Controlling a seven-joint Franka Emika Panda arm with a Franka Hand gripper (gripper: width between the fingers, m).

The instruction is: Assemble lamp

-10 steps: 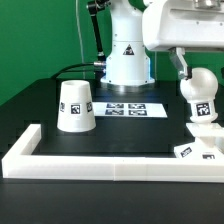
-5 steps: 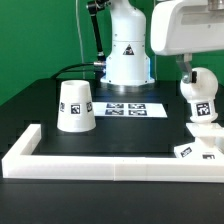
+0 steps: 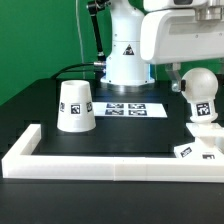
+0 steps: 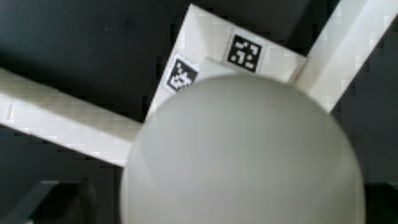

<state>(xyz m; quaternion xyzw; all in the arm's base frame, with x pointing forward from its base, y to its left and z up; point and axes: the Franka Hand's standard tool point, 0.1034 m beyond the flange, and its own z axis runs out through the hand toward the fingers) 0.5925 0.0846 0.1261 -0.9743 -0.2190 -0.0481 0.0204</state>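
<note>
The white lamp bulb [image 3: 200, 92] stands upright on the flat lamp base [image 3: 203, 140] at the exterior view's right. My gripper [image 3: 182, 82] hangs right at the bulb's round head, with one finger [image 3: 176, 80] beside it. In the wrist view the bulb head [image 4: 231, 150] fills the space between the jaws. A dark finger [image 4: 50, 200] shows with a gap to the bulb, so the jaws look open around it. The tagged base [image 4: 222, 60] lies beyond. The cone-shaped shade [image 3: 75, 105] stands apart at the exterior view's left.
The marker board [image 3: 133, 108] lies in the middle in front of the robot's pedestal [image 3: 127, 60]. A long white rail-like border [image 3: 100, 162] runs along the front and up the left side, close to the base.
The wrist and hand have swung toward the exterior view's left and turned, while the bulb, base and shade stay in place.
</note>
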